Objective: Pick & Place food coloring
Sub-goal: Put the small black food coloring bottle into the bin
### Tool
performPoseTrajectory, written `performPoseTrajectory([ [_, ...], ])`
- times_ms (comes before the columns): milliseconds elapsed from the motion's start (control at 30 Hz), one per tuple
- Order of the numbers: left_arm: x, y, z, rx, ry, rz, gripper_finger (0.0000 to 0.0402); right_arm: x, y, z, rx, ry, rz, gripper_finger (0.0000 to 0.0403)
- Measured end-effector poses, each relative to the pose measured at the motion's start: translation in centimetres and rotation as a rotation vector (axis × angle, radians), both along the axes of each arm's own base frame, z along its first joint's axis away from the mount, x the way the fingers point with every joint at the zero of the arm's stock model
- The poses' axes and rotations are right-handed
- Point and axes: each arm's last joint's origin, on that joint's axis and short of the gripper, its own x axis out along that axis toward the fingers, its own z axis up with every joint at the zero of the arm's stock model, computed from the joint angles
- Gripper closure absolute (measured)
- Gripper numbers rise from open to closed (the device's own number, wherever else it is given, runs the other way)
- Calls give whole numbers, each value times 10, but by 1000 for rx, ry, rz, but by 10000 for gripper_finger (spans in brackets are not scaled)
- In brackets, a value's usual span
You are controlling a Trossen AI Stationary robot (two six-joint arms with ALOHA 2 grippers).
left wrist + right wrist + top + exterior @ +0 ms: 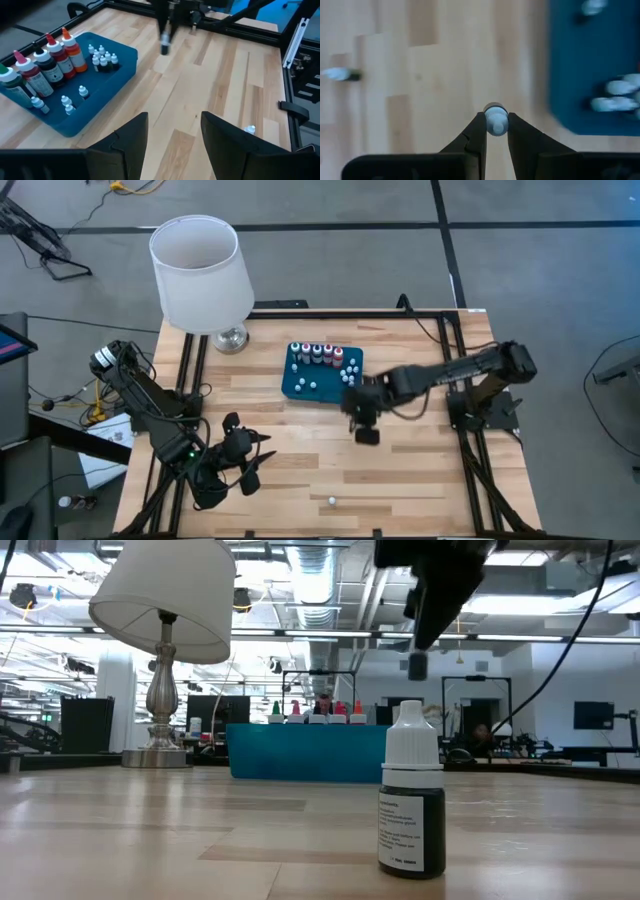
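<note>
R pincer [495, 131]: clamped on small white-capped food coloring bottle [495, 120], held above desk [420, 470], just beside teal tray [300, 385].
L pincer [172, 135]: partly apart (idle), well apart from tray.
Other bottle [412, 805]: upright on desk, far from tray.

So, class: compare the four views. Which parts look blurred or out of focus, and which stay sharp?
Right wrist view: the table and teal tray are smeared, while the held bottle in the right gripper is clearer. Left wrist view: the right arm's bottle is blurred; the tray's tall bottles are sharp. Low view: the near bottle is crisp.
</note>
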Motion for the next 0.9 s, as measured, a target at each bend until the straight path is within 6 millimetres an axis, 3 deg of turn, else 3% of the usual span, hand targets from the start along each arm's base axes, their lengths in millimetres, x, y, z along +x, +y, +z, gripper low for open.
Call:
performPoseTrajectory([
  [533,13,16,0,-1,2,78,226,-6,-138,-1,-105,36,-161,351],
  [733,17,22,-1,11,12,102,226,-11,-173,-2,-122,-13,-246,351],
  [900,18,26,-2,26,29,115,226,-15,-190,-1,-137,-34,-279,351],
])
